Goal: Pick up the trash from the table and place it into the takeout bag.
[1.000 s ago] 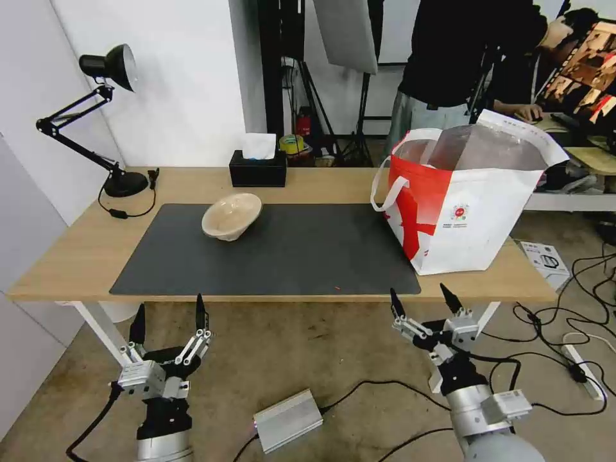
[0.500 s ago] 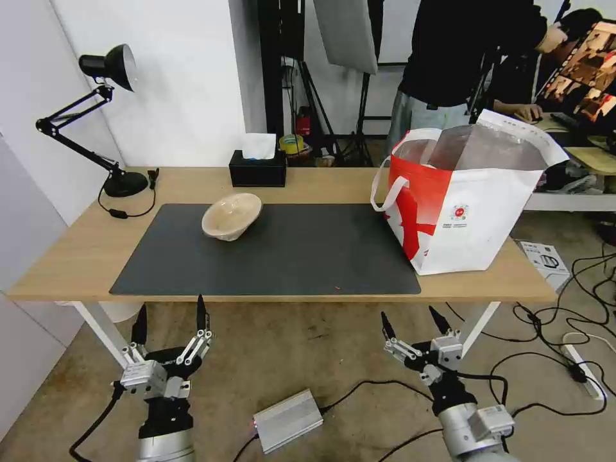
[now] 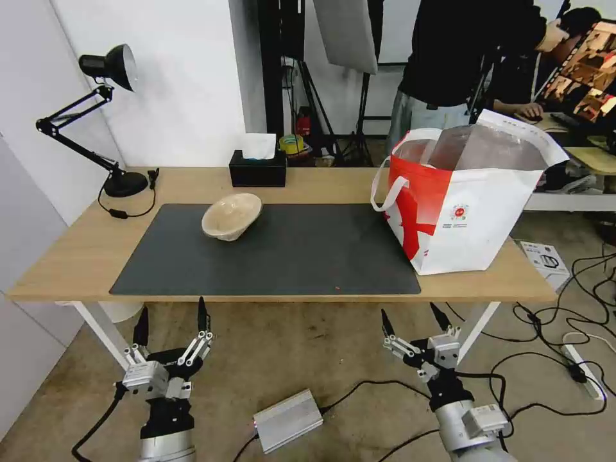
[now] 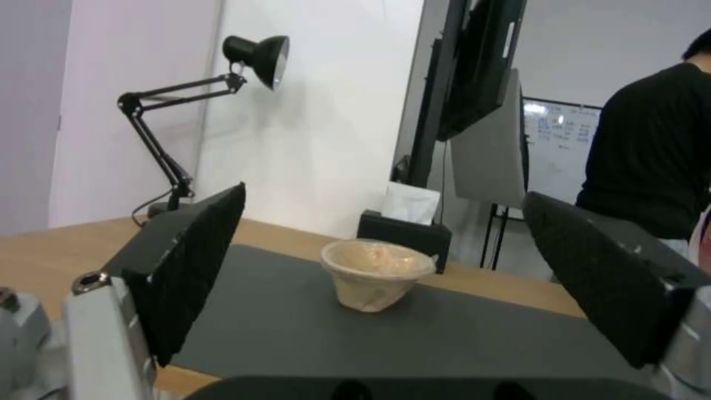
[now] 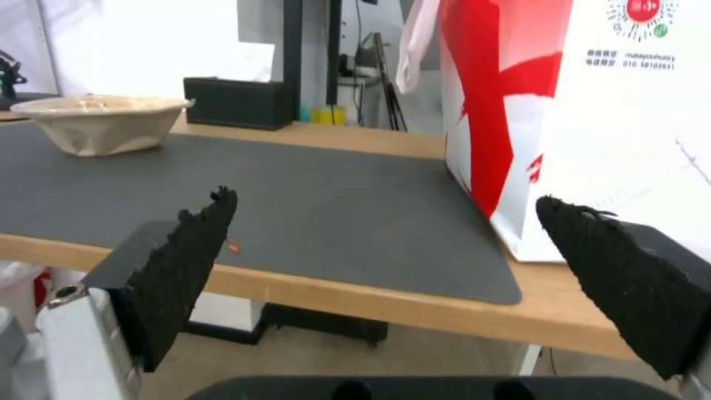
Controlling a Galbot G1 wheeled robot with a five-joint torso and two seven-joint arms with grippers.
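So only one bit of trash is out on the surface right now: the beige paper-pulp bowl, sitting on the dark grey mat toward its far left part, in front of the black tissue box. It looks thin and a bit crumpled, tilted to one side, and seems empty apart from a crinkly pale lining. My guess is it's light and will squish if pinched hard.

The takeout bag stands upright at the right end of the surface, well apart from the bowl, mouth open with the foil lining showing.

Both arms are held up in front of the surface's near edge. Left end effector has its fingers spread apart and holds nothing, same for the right end effector.

So I'd say we're at the reach-for-the-bowl step. The left arm is nearer, so it'd need to reach forward over the edge and pinch the rim.
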